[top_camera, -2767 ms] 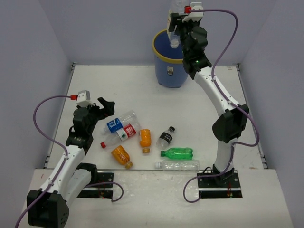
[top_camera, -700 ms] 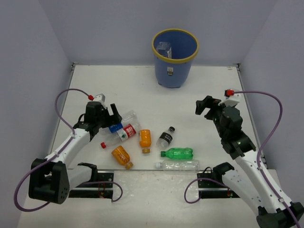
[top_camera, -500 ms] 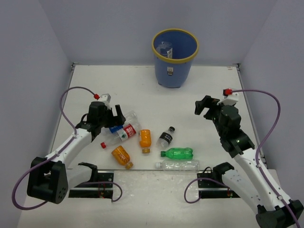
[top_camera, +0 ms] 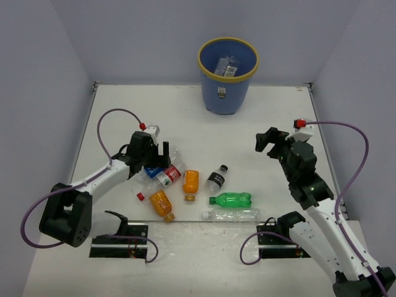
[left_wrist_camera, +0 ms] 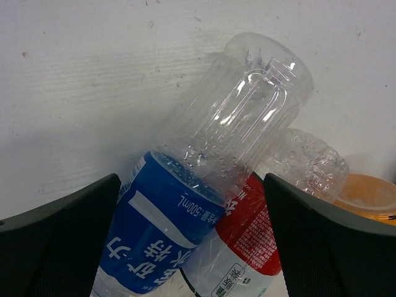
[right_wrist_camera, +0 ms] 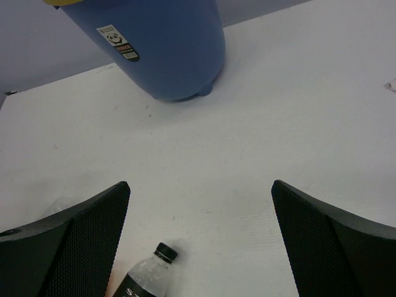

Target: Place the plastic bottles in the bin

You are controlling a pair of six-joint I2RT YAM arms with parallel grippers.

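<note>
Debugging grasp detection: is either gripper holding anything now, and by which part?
Nothing is held. Left gripper is open, its fingers either side of the blue-label bottle around the label. Right gripper is open and empty.

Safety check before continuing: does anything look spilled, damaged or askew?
Nothing looks spilled or broken. The blue-label bottle lies alongside the red-label bottle, between the fingers of the open left gripper. The other bottles simply lie on their sides.
</note>
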